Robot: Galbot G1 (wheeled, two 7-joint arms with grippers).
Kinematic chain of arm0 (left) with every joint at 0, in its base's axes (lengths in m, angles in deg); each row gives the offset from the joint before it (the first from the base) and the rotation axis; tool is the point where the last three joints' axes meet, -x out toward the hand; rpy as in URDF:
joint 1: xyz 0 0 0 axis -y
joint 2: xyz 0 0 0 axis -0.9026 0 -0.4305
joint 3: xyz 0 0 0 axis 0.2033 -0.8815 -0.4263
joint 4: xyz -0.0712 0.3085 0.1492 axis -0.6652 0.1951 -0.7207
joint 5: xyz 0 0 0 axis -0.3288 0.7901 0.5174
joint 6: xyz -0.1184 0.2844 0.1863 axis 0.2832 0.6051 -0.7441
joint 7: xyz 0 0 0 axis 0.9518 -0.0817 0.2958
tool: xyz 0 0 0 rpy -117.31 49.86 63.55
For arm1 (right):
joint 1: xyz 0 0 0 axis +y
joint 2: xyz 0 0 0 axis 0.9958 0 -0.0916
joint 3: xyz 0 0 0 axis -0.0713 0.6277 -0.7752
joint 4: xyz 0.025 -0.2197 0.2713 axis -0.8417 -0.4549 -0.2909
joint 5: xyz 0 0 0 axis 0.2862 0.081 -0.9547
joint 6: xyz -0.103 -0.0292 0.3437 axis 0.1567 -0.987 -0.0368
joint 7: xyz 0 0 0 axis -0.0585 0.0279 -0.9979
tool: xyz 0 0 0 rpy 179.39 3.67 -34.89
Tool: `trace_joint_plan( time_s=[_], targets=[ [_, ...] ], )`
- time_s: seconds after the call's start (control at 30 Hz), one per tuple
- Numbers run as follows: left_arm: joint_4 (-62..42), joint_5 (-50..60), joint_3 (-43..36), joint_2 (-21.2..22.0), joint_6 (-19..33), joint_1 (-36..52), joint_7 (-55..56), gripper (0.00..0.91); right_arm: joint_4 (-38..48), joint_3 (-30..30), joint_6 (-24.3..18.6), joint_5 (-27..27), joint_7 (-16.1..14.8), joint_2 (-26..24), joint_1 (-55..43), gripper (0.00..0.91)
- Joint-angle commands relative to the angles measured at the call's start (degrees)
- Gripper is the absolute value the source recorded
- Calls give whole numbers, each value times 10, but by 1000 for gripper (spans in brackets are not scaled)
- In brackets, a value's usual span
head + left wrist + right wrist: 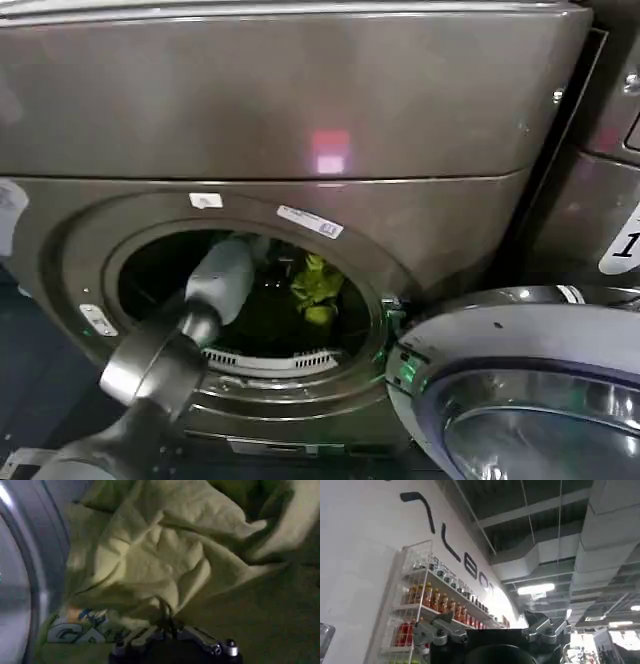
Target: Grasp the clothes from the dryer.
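The left gripper (167,625), reaching deep through the dryer (300,120) port, has its fingers pinched on a fold of the clothes (317,287), whose bulk lies at twelve o'clock from them, inside the drum.

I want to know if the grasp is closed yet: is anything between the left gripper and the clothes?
Nothing: in the left wrist view, the left gripper is pinched shut on a fold of the clothes.
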Motion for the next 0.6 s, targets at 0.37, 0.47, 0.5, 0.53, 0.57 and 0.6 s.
trace_joint_plan(
  time_s=[0.37,0.47,0.5,0.53,0.57,0.6],
  targets=[
    [285,-302,148,-5,-128,-141,293,0,-1,26,-3,11,0,3,-17,907],
    [336,-347,187,-2,-102,-172,333,0,0,26,-6,16,0,2,-17,907],
    [352,-358,193,-3,-73,-187,355,0,2,25,-7,20,0,2,-17,907],
    [371,-377,199,-2,-67,-200,365,0,3,25,-9,21,2,1,-16,907],
    [384,-401,206,-1,-55,-211,378,0,3,26,-10,21,6,0,-16,907],
    [410,-427,217,1,-50,-230,384,0,3,26,-10,22,12,-3,-16,907]
  ],
)
